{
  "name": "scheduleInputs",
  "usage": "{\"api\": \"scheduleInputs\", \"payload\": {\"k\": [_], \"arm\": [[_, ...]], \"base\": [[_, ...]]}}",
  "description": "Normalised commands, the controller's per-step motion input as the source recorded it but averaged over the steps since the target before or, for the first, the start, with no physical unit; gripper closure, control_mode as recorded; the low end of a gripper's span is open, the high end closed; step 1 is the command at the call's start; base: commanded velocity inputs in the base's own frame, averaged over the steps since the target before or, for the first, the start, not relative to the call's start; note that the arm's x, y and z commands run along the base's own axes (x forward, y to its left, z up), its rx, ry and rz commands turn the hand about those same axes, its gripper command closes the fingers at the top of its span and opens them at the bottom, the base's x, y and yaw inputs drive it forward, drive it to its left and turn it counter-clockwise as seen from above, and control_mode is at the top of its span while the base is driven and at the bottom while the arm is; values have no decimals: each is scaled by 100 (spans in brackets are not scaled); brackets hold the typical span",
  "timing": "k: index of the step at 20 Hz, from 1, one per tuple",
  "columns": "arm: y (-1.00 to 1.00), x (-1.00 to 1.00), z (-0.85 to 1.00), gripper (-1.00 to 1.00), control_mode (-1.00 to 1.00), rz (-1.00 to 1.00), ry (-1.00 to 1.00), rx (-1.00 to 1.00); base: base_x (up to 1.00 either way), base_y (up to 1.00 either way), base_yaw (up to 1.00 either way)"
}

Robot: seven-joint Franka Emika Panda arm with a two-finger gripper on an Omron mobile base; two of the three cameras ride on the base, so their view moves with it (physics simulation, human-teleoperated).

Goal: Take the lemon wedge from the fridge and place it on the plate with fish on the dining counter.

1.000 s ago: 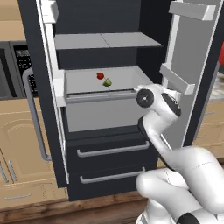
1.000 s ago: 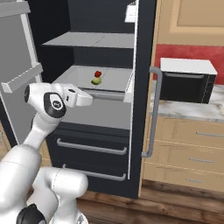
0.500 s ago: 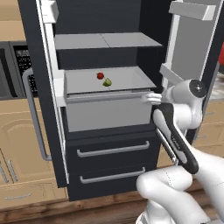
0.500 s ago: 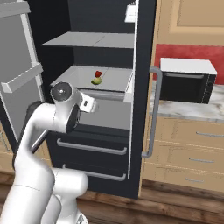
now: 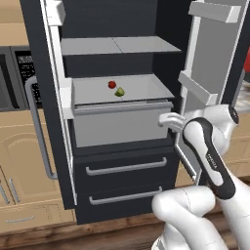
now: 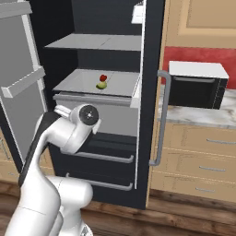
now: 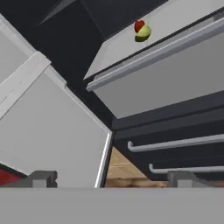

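Note:
The black fridge [image 5: 122,168] stands open, its grey-white inside showing. On its middle shelf lies the yellow-green lemon wedge [image 5: 120,92] [image 6: 102,85] [image 7: 143,33], touching a small red round fruit [image 5: 112,84] [image 7: 139,25]. My gripper [image 5: 162,120] [image 7: 113,179] hangs below and to the right of the wedge, by the right end of the pale bin front under the shelf. Its fingertips [image 7: 42,178] are wide apart, so it is open and holds nothing. The plate with fish and the dining counter are out of view.
The fridge's right door [image 5: 210,63] [image 6: 23,78] is swung open close beside my arm. Two dark lower drawers with bar handles [image 5: 124,168] sit under the bin. A black microwave [image 6: 193,90] rests on a marble worktop [image 6: 203,115] over wooden cabinets.
My arm has folded down and to the right. The hand dropped from the shelf's front edge to the bin's right end. The wedge and the red fruit have not moved.

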Motion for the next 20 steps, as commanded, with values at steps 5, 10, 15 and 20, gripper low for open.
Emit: {"api": "scheduleInputs", "payload": {"k": [5,10,15,20], "arm": [[17,-1,20,-100,-100,-6,68,-3],[23,2,-4,-100,-100,-4,21,-23],[3,2,-4,-100,-100,-5,17,-16],[-47,-56,-7,-100,-100,0,-45,-32]], "base": [[0,0,0],[0,0,0],[0,0,0],[0,0,0]]}}
